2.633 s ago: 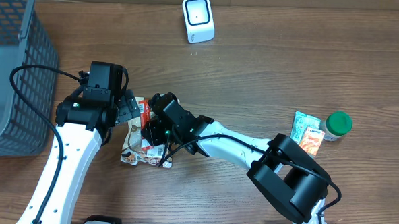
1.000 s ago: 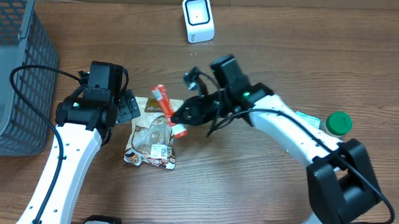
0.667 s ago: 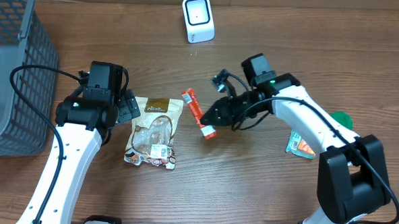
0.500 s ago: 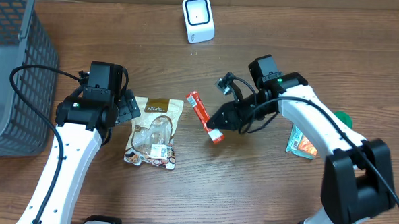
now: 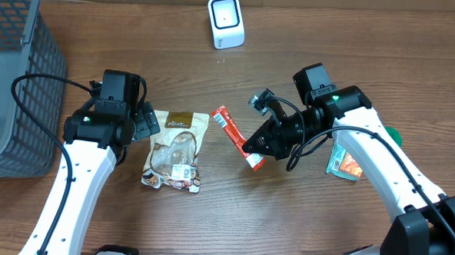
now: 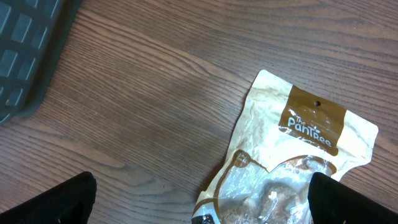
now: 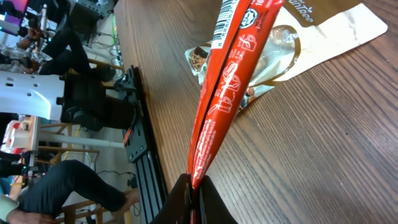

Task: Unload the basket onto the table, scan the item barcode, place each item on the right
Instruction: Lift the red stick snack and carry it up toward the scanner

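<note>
Grip on the right looks firm: the right end effector [image 5: 255, 153] has its jaws pinched tight on the lower end of the red snack packet [image 5: 233, 130], holding it clear of the table [image 5: 285, 222] near the middle. The packet slants, its free end pointing up and to the left, close to the top corner of the brown and cream pouch [image 5: 174, 150] but not touching it. From the right wrist camera the packet [image 7: 229, 87] runs straight out from the closed fingertips, and a printed barcode [image 7: 222, 28] shows along its edge near the far end.

The left end effector [image 5: 145, 122] hangs just beside the pouch's left edge with its jaws spread wide and nothing between them. Its own camera looks down on the pouch [image 6: 292, 155] lying flat.

The white scanner [image 5: 226, 21] stands at the far edge, well apart from the packet. A grey basket [image 5: 14, 80] sits at the left. Past the right arm lie an orange and teal carton [image 5: 343, 163] and a green-capped bottle [image 5: 391, 138], partly hidden.
</note>
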`<state>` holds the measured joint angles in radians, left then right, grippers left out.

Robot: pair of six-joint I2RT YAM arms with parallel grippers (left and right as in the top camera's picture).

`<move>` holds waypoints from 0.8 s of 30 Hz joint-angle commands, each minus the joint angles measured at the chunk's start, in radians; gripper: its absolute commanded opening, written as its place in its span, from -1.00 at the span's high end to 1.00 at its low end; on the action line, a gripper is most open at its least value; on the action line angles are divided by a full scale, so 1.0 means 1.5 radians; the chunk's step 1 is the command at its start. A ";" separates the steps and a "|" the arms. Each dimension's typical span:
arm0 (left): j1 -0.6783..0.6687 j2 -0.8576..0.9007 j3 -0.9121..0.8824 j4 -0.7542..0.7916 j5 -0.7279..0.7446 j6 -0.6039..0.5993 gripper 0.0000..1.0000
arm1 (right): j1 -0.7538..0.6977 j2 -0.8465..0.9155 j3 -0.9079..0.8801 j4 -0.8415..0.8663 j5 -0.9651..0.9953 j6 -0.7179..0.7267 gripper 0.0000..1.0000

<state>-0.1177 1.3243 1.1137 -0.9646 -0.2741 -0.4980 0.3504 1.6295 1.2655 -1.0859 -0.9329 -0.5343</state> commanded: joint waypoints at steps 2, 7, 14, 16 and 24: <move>0.000 -0.003 0.011 0.001 -0.009 0.003 -1.00 | 0.001 -0.017 0.000 -0.001 0.011 -0.016 0.92; 0.000 -0.003 0.011 0.000 -0.009 0.003 -0.99 | 0.001 -0.017 0.000 -0.001 0.014 -0.016 0.92; 0.000 -0.003 0.011 0.000 -0.009 0.003 -0.99 | 0.001 -0.017 0.000 -0.001 0.030 -0.016 0.93; 0.000 -0.003 0.011 0.001 -0.009 0.003 -1.00 | 0.001 -0.017 0.000 -0.001 0.042 -0.016 0.93; 0.000 -0.003 0.011 0.000 -0.009 0.003 -1.00 | 0.001 -0.017 -0.001 0.002 0.099 -0.011 0.93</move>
<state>-0.1177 1.3243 1.1137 -0.9646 -0.2741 -0.4980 0.3504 1.6295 1.2655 -1.0908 -0.8268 -0.5457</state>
